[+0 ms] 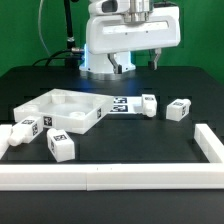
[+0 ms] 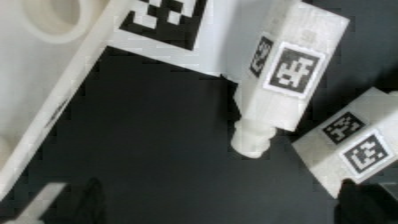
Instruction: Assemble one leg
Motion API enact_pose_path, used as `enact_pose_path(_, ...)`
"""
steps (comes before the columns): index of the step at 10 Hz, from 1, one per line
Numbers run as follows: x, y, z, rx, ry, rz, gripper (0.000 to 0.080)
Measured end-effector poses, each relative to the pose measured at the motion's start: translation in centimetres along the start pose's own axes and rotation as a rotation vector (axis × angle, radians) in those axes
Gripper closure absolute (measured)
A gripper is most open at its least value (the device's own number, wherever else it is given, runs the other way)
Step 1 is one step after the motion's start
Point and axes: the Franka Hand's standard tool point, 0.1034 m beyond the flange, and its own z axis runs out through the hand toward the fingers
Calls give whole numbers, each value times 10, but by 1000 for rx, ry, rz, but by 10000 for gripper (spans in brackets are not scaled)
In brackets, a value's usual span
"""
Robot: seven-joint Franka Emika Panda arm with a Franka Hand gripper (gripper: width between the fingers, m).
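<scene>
Several white legs with tag markers lie on the black table. One leg (image 1: pixel 148 104) lies by the marker board (image 1: pixel 120 105), and another leg (image 1: pixel 179 110) is to its right in the exterior view. Two more legs (image 1: pixel 60 146) (image 1: pixel 25 130) lie at the exterior view's left front. My gripper (image 1: pixel 140 63) hangs open and empty, high above the marker board. The wrist view shows the first leg (image 2: pixel 285 75) with its peg end toward the camera, the second leg (image 2: pixel 356 145) beside it, and my open gripper (image 2: pixel 222 205) holding nothing.
The large white square panel (image 1: pixel 65 108) with a raised rim lies at the exterior view's left, and its edge shows in the wrist view (image 2: pixel 45 80). A white L-shaped fence (image 1: pixel 110 177) borders the front and the right. The marker board also shows in the wrist view (image 2: pixel 169 25).
</scene>
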Motion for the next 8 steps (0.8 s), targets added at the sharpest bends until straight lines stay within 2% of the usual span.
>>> enact_pose_path(1, 0, 1, 0, -2, 2, -15, 150)
enact_pose_path(2, -8, 7, 2, -9, 5, -113, 150)
enact_pose_path(3, -21, 24, 3, 2, 4, -200, 150)
enact_pose_path(4, -25, 43, -4, 3, 15, -263, 150)
enact_pose_path(5, -25, 61, -16, 12, 20, -433, 150)
enact_pose_path(6, -25, 82, -30, 2, 44, -544, 150)
enact_pose_path(7, -27, 88, -33, 0, 53, -528, 150)
enact_pose_path(8, -27, 86, -34, 8, 74, -569, 150)
